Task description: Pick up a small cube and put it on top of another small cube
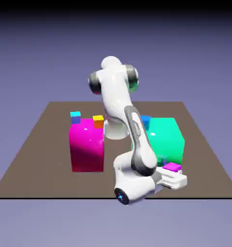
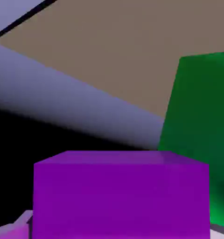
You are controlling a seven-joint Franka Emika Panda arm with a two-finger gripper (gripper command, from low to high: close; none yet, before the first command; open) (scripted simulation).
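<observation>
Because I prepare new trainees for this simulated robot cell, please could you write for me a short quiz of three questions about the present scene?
1. True or false: the end effector is closed on the small purple cube.

2. Multiple choice: which small cube is farthest to the exterior view's left?
A) the orange cube
B) the cyan cube
C) the purple cube

3. Fill in the missing word: in the exterior view, the small blue cube shows at the upper edge of the big ____ block.

Key: 1. True; 2. B; 3. green (the green block).
</observation>
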